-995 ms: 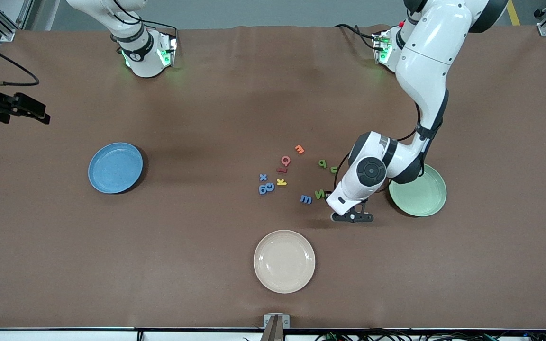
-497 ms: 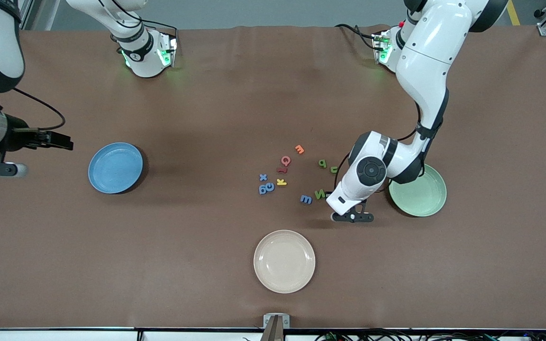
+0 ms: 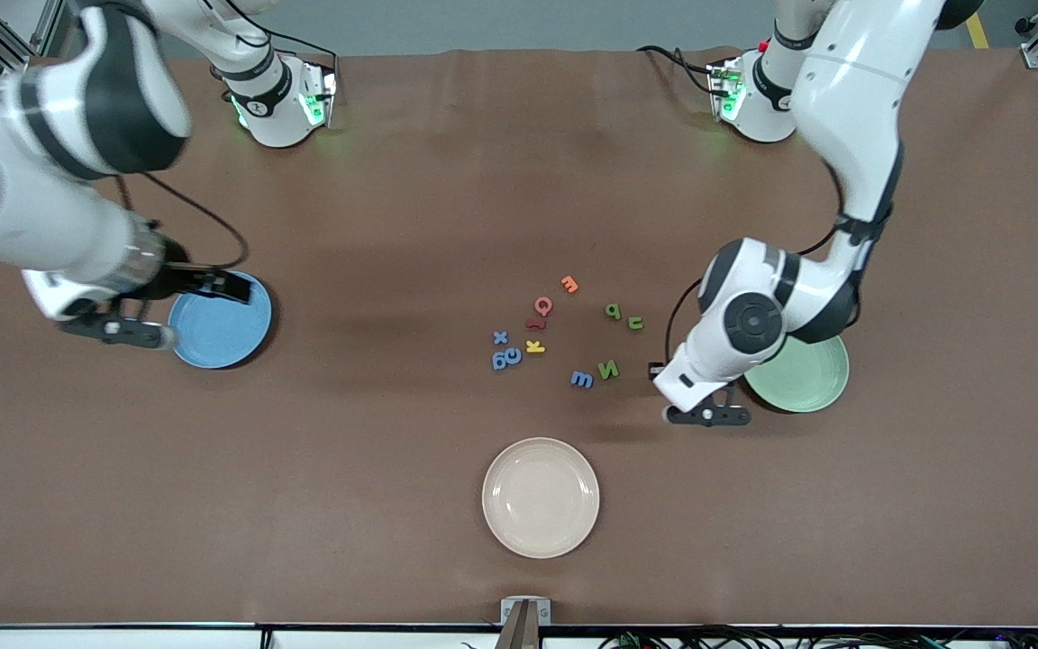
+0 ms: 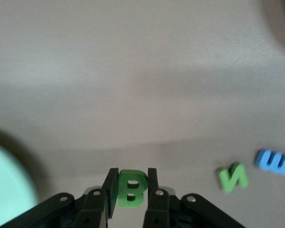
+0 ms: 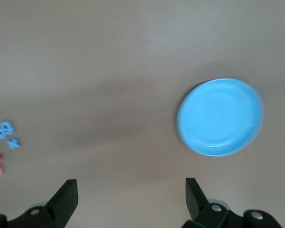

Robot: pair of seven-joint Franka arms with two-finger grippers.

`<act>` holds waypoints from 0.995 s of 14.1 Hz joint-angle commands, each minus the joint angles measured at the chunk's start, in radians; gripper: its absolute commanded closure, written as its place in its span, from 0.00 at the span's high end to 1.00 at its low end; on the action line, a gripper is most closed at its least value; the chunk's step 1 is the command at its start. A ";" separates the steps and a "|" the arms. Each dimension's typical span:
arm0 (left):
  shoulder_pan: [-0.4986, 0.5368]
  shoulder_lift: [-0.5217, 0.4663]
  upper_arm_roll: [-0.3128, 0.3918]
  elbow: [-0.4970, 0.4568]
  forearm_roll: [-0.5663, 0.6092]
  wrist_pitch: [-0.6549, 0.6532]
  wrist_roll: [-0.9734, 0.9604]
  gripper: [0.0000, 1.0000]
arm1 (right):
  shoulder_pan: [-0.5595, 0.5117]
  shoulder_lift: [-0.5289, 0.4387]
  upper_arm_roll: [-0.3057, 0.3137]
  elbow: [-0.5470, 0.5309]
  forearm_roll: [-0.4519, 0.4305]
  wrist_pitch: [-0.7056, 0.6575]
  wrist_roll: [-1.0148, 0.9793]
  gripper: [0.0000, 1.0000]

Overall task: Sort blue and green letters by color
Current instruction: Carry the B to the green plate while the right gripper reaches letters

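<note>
My left gripper [image 3: 706, 415] is shut on a green letter B [image 4: 132, 188], just above the bare table beside the green plate [image 3: 812, 383]. Green letters N [image 3: 608, 369], p [image 3: 613, 311] and u [image 3: 634, 322] lie on the table. Close to N is a blue letter [image 3: 581, 379]. A blue x [image 3: 500, 337] and a blue pair [image 3: 506, 360] lie toward the right arm's end of the cluster. My right gripper [image 3: 113, 329] hangs open and empty high above the table, short of the blue plate [image 3: 226, 324]. The left wrist view also shows the green N [image 4: 233, 176].
Orange [image 3: 569, 284], red [image 3: 543, 306], dark red [image 3: 534, 323] and yellow [image 3: 534, 346] letters lie among the cluster. A beige plate [image 3: 541, 497] stands nearer to the front camera than the letters.
My left gripper has closed on the green B and shifted toward the green plate. The right arm has swung in from the table's end toward the blue plate.
</note>
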 commanded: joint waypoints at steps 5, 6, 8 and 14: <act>0.161 -0.188 -0.007 -0.274 0.010 0.023 0.234 0.17 | 0.314 0.241 -0.012 -0.016 0.048 0.388 0.367 1.00; 0.174 -0.194 -0.005 -0.292 0.010 0.037 0.255 0.17 | 0.339 0.294 -0.012 0.008 0.039 0.431 0.397 1.00; 0.203 -0.200 -0.005 -0.346 0.021 0.094 0.295 0.17 | 0.394 0.390 -0.015 0.062 0.034 0.459 0.444 1.00; 0.235 -0.198 -0.005 -0.437 0.085 0.200 0.317 0.18 | 0.466 0.502 -0.015 0.118 0.020 0.551 0.491 0.81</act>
